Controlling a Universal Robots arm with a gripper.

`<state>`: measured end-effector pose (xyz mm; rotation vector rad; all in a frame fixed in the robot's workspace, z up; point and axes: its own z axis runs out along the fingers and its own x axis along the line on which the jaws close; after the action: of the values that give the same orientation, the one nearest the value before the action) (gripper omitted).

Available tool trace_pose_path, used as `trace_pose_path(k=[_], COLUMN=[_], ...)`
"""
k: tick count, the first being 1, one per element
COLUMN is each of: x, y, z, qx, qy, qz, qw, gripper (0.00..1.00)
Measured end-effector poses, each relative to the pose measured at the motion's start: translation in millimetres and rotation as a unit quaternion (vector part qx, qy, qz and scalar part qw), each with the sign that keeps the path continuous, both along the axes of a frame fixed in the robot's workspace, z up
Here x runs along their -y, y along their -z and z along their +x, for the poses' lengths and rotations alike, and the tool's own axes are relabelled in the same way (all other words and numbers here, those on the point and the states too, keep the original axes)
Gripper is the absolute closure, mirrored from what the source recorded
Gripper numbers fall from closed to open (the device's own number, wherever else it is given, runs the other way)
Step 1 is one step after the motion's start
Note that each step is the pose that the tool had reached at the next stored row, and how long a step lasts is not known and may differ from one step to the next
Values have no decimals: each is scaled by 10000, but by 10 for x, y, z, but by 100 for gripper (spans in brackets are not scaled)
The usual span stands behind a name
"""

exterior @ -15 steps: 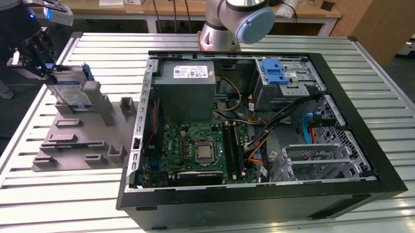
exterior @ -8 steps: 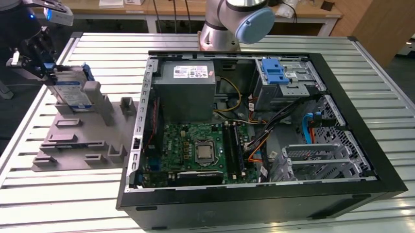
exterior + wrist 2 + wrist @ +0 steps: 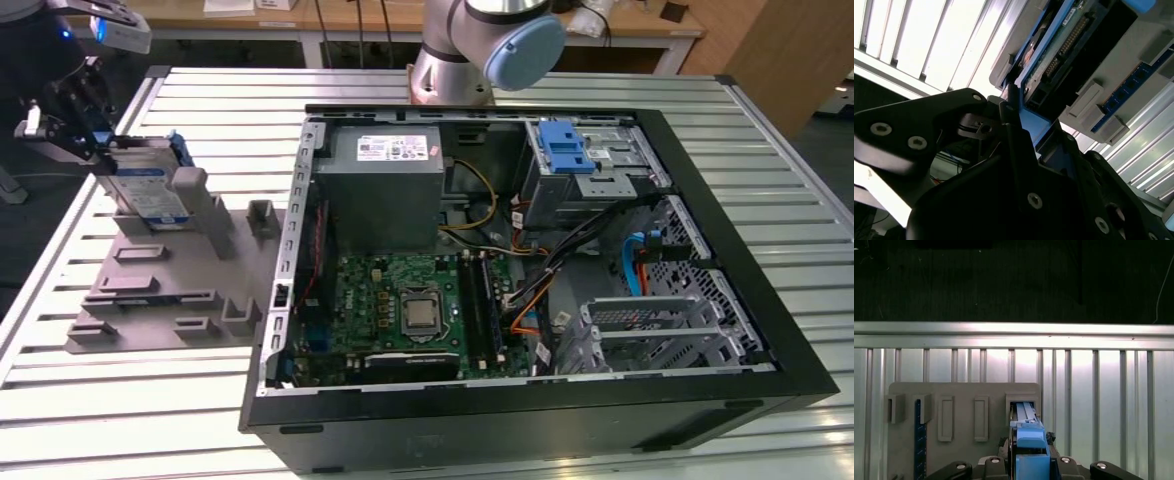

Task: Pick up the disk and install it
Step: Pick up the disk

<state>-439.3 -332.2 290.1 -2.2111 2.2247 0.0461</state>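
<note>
The disk (image 3: 144, 185) is a silver drive with a white-and-blue label and a blue rail frame. It stands on edge in a slot at the far end of the grey holder plate (image 3: 174, 290), at the exterior view's left. My gripper (image 3: 96, 150) is at the disk's upper end, its black fingers on either side of the blue rail. In the second wrist view the fingers (image 3: 1011, 117) press against the disk (image 3: 1054, 50) edge. In the first wrist view the disk's (image 3: 1026, 432) blue rail sits between the fingers of the gripper (image 3: 1029, 460).
An open computer case (image 3: 747, 260) lies at the exterior view's right. Inside are a grey power supply (image 3: 387, 190), a motherboard (image 3: 414, 310), a blue-latched metal cage (image 3: 577, 150) and another metal cage (image 3: 654, 330). The arm's base (image 3: 467, 50) stands behind the case on the slatted table (image 3: 120, 400).
</note>
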Motion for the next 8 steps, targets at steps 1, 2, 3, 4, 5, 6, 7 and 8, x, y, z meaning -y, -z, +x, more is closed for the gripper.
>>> trace_pose_path(k=[1, 2, 3, 4, 5, 6, 7, 8], x=[0, 0, 0, 0, 0, 0, 0, 0], y=[1, 1, 1, 3, 3, 3, 4, 4], z=[0, 0, 0, 0, 0, 0, 0, 0], qx=[0, 0, 0, 0, 0, 0, 0, 0], qy=[0, 0, 0, 0, 0, 0, 0, 0], qz=[0, 0, 0, 0, 0, 0, 0, 0], qw=[10000, 10000, 10000, 10000, 10000, 10000, 10000, 10000], gripper=[64, 64, 64, 64, 64, 64, 64, 64])
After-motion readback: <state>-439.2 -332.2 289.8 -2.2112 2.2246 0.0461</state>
